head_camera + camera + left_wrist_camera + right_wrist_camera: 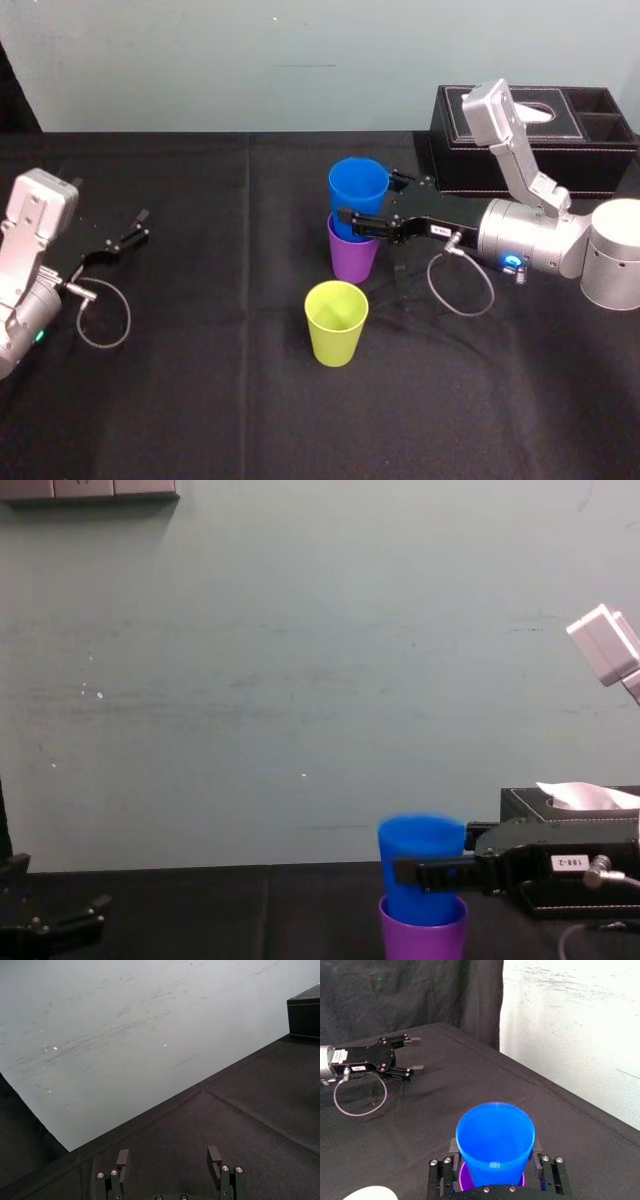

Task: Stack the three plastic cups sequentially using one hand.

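Observation:
A blue cup [358, 190] stands upright, nested in a purple cup [352, 258] at the table's middle, with its upper half sticking out. My right gripper [365, 205] reaches in from the right, one finger on each side of the blue cup. In the right wrist view the blue cup [495, 1142] sits between the fingers [442, 1166] with a small gap on each side, so the gripper is open around it. From the chest the near finger [430, 873] crosses the blue cup [422, 865] above the purple cup [422, 930]. A yellow-green cup [336, 322] stands alone, nearer to me.
A black leather tissue box [530, 140] stands at the back right, behind my right arm. My left gripper [125, 240] is held open above the black cloth at the far left, away from the cups. A grey wall rises behind the table.

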Robot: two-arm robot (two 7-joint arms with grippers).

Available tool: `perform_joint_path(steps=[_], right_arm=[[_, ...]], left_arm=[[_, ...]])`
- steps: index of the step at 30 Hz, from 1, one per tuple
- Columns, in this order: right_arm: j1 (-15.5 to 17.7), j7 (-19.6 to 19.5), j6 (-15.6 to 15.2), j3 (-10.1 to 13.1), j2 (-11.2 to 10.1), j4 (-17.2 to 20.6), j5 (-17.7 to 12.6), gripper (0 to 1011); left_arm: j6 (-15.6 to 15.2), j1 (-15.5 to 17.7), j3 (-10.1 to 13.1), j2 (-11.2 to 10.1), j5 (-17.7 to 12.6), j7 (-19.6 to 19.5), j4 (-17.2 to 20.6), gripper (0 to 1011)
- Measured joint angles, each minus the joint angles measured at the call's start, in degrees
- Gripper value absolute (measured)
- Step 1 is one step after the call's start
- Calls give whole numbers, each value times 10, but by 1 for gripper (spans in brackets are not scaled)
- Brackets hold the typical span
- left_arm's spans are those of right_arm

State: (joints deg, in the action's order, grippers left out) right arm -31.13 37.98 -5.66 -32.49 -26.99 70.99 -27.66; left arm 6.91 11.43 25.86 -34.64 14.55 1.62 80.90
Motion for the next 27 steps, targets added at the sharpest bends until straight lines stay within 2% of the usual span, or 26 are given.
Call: perform_joint_path(steps=[1,5,8,23,27], right_arm=[[0,0,0,0,0,0,0,854],[0,0,0,0,0,1,0,954],[0,0,0,1,0,1,0,997],[0,-1,0,1,-1,2,-1,1000],[13,-6,10,16,-12,25,-8,1000]], left_arm=[[0,0,0,0,0,0,0,1011],[0,0,0,0,0,0,0,1011],[0,0,0,0,0,0,0,1011],[0,0,0,0,0,0,0,1011],[0,0,0,0,0,0,0,1011]])
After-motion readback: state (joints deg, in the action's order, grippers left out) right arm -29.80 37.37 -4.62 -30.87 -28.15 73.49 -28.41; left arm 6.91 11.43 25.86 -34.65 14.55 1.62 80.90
